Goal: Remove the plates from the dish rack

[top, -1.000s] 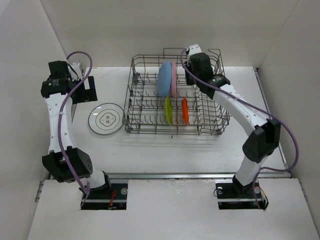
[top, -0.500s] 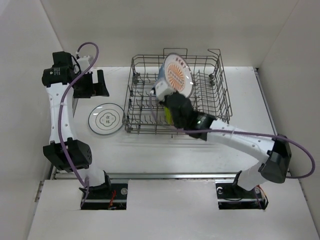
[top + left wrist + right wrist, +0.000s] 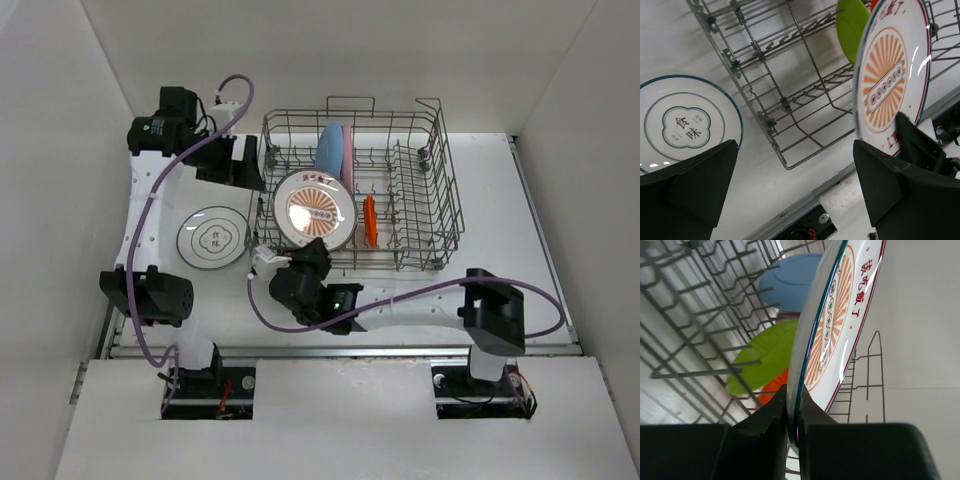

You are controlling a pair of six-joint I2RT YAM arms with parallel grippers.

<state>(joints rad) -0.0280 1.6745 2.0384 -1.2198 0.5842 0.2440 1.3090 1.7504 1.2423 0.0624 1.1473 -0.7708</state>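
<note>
**Two arms, one plate in grip at rack corner**

1. Surface/room: flat white table (image 3: pixel 500 300), boxed in by plain white walls (image 3: pixel 300 60) at the left, right and top of the top view. A metal rail (image 3: pixel 400 350) runs along the table's lower edge.

2. Container: the grey wire dish rack (image 3: pixel 400 265) sits upper ctr of the top view. Contents, all on edge between tines:
   - blue plate (image 3: pixel 328 150) right beside pink plate (image 3: pixel 347 160), upper ctr of rack;
   - orange plate (image 3: pixel 370 220), lower ctr;
   - green plate (image 3: pixel 765 357) near the orange one, seen in the wrist views only.

3. Outside rack: white plate w/ dark rim (image 3: pixel 212 238) and ctr emblem lies flat on the table, left of the rack and apart from it.

4. R gripper (image 3: pixel 303 252): jaws pinch the lower rim of the sunburst plate (image 3: pixel 314 208). The plate is held nearly flat, printed face toward the top camera, overlapping the rack's lower-left corner.

5. L gripper (image 3: pixel 235 165): upper left of the top view, just beside the rack's upper-left corner. Jaws spread wide, nothing between them.
</note>
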